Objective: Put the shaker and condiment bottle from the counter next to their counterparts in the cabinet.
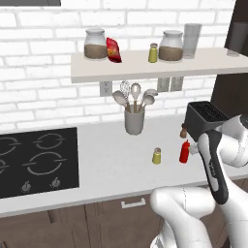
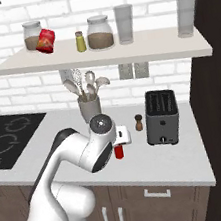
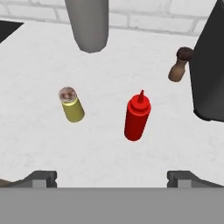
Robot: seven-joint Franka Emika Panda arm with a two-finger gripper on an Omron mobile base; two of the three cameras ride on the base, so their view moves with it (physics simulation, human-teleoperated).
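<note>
While the fingers (image 3: 112, 179) stand wide apart at the hand view's bottom, one shaker (image 3: 71, 104) and one condiment bottle (image 3: 137, 118) stand mid-frame on the bench (image 3: 39, 144). In the left base view's upper half, the cabinet (image 1: 145, 71) carries one more shaker (image 1: 153, 53) and two jars (image 1: 95, 44).

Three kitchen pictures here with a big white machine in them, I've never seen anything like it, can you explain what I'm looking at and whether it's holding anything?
The white machine is a robot arm in a simulated kitchen. Two pictures come from cameras behind it, left and right; the third looks down from its hand.

On the pale counter stand a small yellow-green shaker and a red condiment bottle, side by side but apart. Nearby are a brown pepper mill, a dark toaster, a grey cup of utensils and a black hob.

The shelf above carries glass jars, a red packet and another yellow-green shaker.

The pincer is open above the counter, holding nothing.
</note>
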